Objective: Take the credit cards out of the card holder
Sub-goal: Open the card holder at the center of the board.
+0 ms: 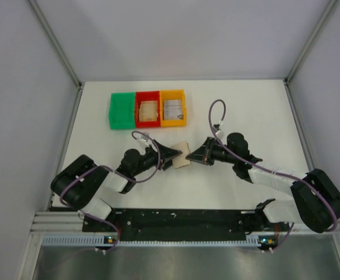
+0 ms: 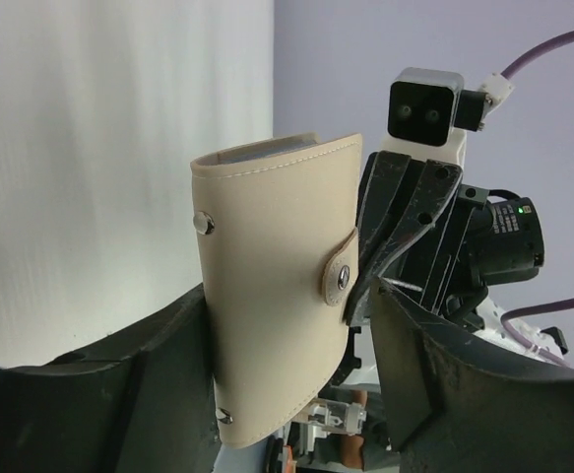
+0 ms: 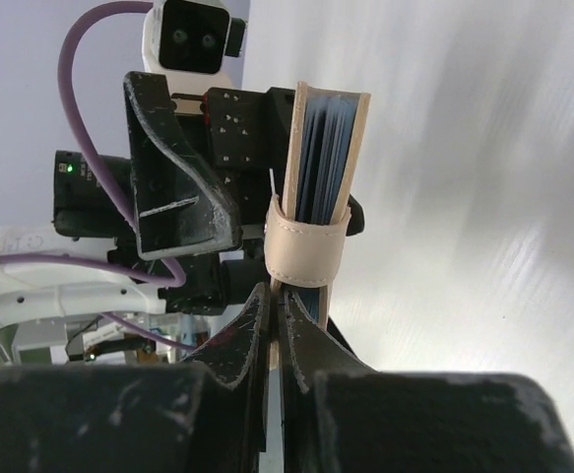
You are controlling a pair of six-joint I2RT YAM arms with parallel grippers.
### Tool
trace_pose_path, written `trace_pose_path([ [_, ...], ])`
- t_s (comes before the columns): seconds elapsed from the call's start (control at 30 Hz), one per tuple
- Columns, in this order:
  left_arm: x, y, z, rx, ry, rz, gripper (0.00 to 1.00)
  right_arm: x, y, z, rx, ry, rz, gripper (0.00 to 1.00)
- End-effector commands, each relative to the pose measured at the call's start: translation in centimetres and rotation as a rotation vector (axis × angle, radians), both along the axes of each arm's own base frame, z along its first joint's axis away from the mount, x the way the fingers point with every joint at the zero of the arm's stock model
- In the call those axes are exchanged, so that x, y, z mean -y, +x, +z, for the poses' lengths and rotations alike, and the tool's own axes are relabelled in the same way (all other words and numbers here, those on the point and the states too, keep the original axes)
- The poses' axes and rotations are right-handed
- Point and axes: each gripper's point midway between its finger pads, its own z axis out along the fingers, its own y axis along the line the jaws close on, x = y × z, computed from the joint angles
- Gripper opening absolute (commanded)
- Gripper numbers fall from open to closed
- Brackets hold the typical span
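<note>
The card holder (image 1: 181, 157) is held between the 2 arms over the middle of the white tabletop (image 1: 245, 111), closed by its snap strap (image 2: 341, 271). The right fingers (image 3: 237, 345) are pressed together on 1 thin edge of it, below the strap. From that wrist the holder shows edge-on, with blue-grey leaves packed between its tan covers. The left fingers (image 2: 444, 374) stand apart on either side of the holder: 1 lies against its tan face, the other is clear of it. At the far side of the tabletop 3 bins sit in a row: a green bin (image 1: 121, 111), a red bin (image 1: 147, 122) holding tan credit cards (image 1: 148, 111), and an orange bin (image 1: 172, 122) holding grey ones
</note>
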Motion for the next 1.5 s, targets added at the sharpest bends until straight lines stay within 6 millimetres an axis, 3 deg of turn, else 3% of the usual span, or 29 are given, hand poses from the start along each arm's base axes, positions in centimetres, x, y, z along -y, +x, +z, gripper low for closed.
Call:
trace_pose_path([
  [0.0, -1.0, -0.5, 5.7, 0.185, -0.164, -0.005, 0.63, -0.6, 0.4, 4.3, 0.115, 0.089, 0.027, 0.0],
  [0.27, -2.3, -0.5, 7.7, 0.264, -0.18, -0.001, 0.51, -0.3, -0.2, 3.6, 0.1, 0.083, 0.036, 0.0],
  [0.43, -2.2, -0.8, 8.4, 0.302, -0.182, -0.023, 0.27, -0.4, -0.2, 3.5, 0.103, 0.065, 0.046, 0.0],
  [0.57, -2.1, -1.0, 8.8, 0.332, -0.174, -0.037, 0.0, -0.4, -0.1, 3.0, 0.102, 0.01, 0.06, 0.0],
  [0.63, -2.0, -1.0, 8.7, 0.344, -0.143, -0.038, 0.0, -0.1, 0.3, 2.8, 0.12, -0.055, 0.054, 0.01],
  [0.67, -2.0, -0.9, 8.7, 0.353, -0.12, -0.035, 0.0, 0.2, 0.5, 2.7, 0.122, -0.1, 0.046, 0.09],
  [0.73, -2.1, -0.3, 6.5, 0.313, 0.025, -0.029, 0.0, 1.0, 0.9, 2.7, 0.165, -0.21, 0.038, 0.26],
  [0.9, -3.9, 1.6, 6.1, 0.32, 0.327, 0.067, 0.0, 2.4, 1.8, 3.3, 0.282, -0.485, 0.029, 0.54],
  [1.23, -5.4, 1.6, 4.7, 0.166, 0.552, 0.1, 0.0, 0.5, 3.4, 8.3, 0.619, -0.755, -0.023, 0.51],
  [1.47, -5.3, 1.4, 5.6, 0.14, 0.551, 0.112, 0.0, -3.3, 2.3, 7.5, 0.691, -0.803, 0.08, 0.52],
])
